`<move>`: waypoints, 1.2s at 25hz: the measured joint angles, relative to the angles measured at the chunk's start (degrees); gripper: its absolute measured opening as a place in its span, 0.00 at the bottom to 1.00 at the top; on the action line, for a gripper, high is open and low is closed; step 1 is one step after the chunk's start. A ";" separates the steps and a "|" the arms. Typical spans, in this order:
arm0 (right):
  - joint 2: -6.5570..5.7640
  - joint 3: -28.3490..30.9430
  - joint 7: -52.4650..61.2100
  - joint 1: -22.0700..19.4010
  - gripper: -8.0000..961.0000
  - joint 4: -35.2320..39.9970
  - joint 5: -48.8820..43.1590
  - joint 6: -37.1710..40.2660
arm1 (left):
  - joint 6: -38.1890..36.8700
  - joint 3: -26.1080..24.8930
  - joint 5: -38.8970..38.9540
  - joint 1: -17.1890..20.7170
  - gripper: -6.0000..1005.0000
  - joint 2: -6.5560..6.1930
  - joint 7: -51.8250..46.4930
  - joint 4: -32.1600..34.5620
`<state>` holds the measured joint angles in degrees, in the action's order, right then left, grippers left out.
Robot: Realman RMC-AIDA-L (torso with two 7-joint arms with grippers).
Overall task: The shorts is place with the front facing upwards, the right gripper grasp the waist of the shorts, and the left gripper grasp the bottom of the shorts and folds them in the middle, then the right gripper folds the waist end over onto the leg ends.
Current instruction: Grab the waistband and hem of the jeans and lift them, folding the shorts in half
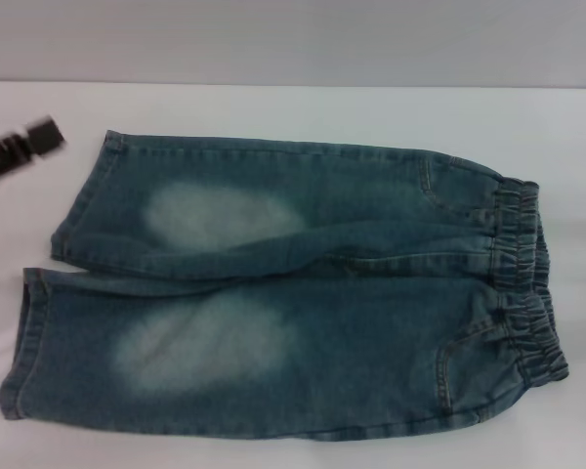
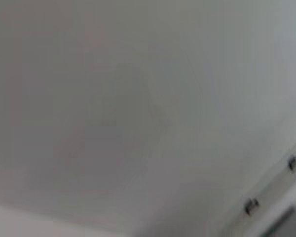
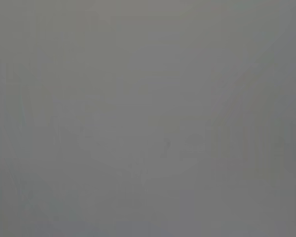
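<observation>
One pair of denim shorts (image 1: 293, 293) lies flat on the white table (image 1: 273, 107), front side up and unfolded. The garment runs across the scene: the elastic waistband (image 1: 523, 283) is at the right, and the two leg ends are at the left. The far leg hem (image 1: 83, 200) and the near leg hem (image 1: 24, 342) lie apart, with a narrow strip of table visible between the two legs at the left. Each leg carries one pale faded patch, two in total. Two front pocket seams show near the waistband.

One gripper is in view: the left gripper (image 1: 20, 149) is at the far left edge of the head view, clear of the shorts and just beyond the far leg hem. Whether its fingers are wide or narrow cannot be told. The right gripper does not appear in any view. The right wrist view shows only plain grey surface; the left wrist view also shows small dark fittings at its lower right.
</observation>
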<state>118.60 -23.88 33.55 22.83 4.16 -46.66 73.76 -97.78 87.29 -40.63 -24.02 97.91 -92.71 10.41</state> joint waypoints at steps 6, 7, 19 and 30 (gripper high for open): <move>-0.03 0.06 -0.33 0.52 0.53 0.75 -0.02 -1.49 | 0.29 -3.12 -14.15 -1.44 0.80 -2.93 -13.03 3.76; -0.03 0.07 -0.36 0.62 0.53 0.86 -0.02 -1.74 | 0.29 -3.12 -14.15 -1.44 0.80 -2.93 -13.03 3.76; -0.07 -0.39 -1.16 1.31 0.53 1.44 -0.02 -6.27 | 0.22 -23.66 -56.51 -0.66 0.80 -4.94 -30.76 12.99; -0.02 -0.73 -3.99 1.96 0.53 1.31 -0.11 -7.56 | -3.26 -31.96 -74.33 0.46 0.79 -4.25 -33.94 16.19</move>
<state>118.58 -24.61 29.56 24.79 5.46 -46.76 66.20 -101.04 55.33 -114.96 -23.56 93.66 -126.65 26.60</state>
